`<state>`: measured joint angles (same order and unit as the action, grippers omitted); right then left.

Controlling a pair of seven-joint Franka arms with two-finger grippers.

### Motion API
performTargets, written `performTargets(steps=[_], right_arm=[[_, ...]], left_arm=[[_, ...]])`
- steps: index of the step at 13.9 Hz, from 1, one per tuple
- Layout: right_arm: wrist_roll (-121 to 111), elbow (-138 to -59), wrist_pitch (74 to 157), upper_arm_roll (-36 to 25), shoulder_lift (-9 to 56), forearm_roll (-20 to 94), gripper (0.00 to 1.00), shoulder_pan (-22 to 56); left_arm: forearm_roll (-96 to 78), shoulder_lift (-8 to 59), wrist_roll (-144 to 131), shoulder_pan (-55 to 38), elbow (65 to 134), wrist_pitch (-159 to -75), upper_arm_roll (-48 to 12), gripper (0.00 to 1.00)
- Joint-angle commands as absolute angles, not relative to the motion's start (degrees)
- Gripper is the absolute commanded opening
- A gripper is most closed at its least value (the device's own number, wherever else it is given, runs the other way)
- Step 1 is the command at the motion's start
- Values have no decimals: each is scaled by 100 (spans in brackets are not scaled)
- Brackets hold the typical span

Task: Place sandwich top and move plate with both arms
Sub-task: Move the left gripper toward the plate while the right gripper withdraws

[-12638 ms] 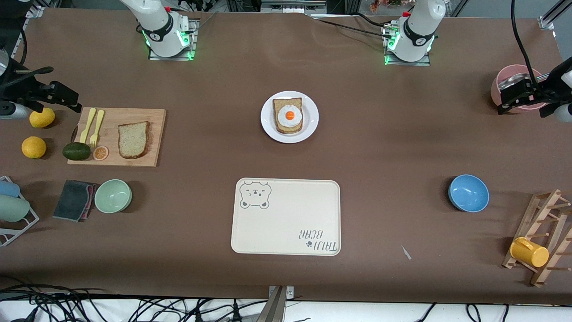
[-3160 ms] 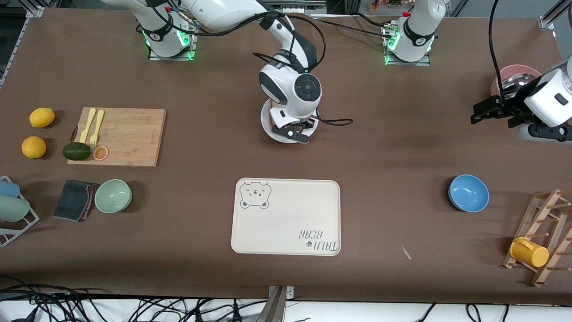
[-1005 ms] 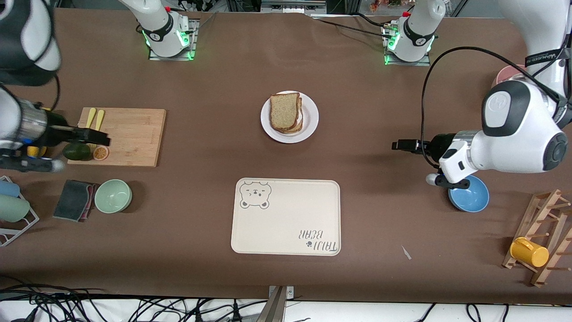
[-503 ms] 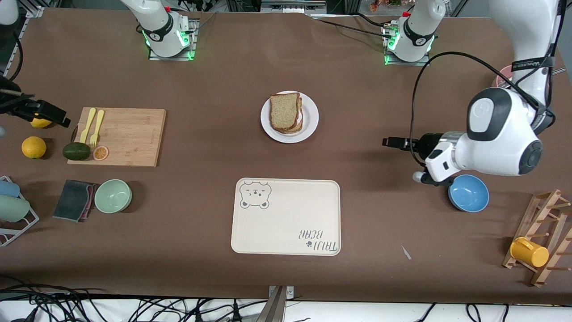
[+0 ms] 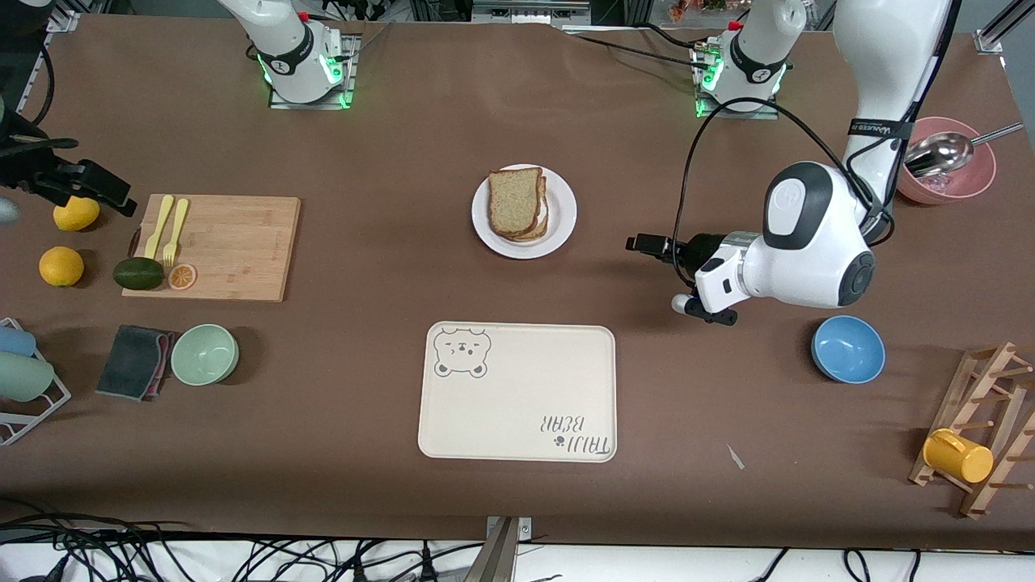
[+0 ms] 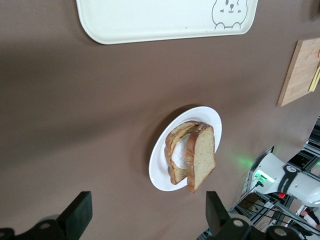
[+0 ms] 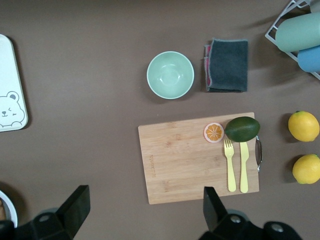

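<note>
The sandwich top [image 5: 516,202], a brown speckled slice, lies on the egg slice on the white plate [image 5: 563,212] at mid-table. It also shows in the left wrist view [image 6: 202,155], leaning on the lower slice, on the plate [image 6: 160,170]. My left gripper [image 5: 647,242] is open and empty over bare table beside the plate, toward the left arm's end; its own view shows it too [image 6: 146,215]. My right gripper [image 5: 113,194] is open and empty over a lemon [image 5: 75,214] beside the cutting board [image 5: 218,246]; the right wrist view shows it too [image 7: 144,205].
A cream bear tray [image 5: 517,392] lies nearer the front camera than the plate. A blue bowl [image 5: 847,349] sits toward the left arm's end. A pink bowl with a spoon [image 5: 946,162], a mug rack [image 5: 978,428], a green bowl [image 5: 204,354] and a cloth [image 5: 133,361] stand at the table's ends.
The bread slice went from the cutting board onto the egg slice. In the last second my left gripper moved from over the blue bowl toward the plate; my right gripper shifted near the lemons.
</note>
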<state>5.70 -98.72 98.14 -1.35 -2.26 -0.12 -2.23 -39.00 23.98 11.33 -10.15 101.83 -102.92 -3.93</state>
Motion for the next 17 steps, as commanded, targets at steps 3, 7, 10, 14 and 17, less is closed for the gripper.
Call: performTargets(steps=[3, 7, 10, 14, 17], right_arm=[[518, -9941, 9853, -80, -325, 79, 100, -44], [545, -9923, 9747, -35, -334, 70, 100, -35], [536, -9914, 9703, -53, -334, 88, 100, -35], [589, -9914, 9729, -35, -325, 88, 100, -35], [589, -9923, 9703, -35, -325, 97, 100, -35]], left_arm=[[-4901, 2320, 1766, -1011, 11011, -10950, -396, 100], [-5687, 2355, 2354, -923, 11505, -11065, -387, 100], [-5695, 2347, 2391, -1019, 11680, -11442, -404, 100], [-6027, 2399, 3223, -1011, 11794, -11452, -422, 97], [-6687, 2408, 3752, -1046, 12093, -11470, -431, 97]])
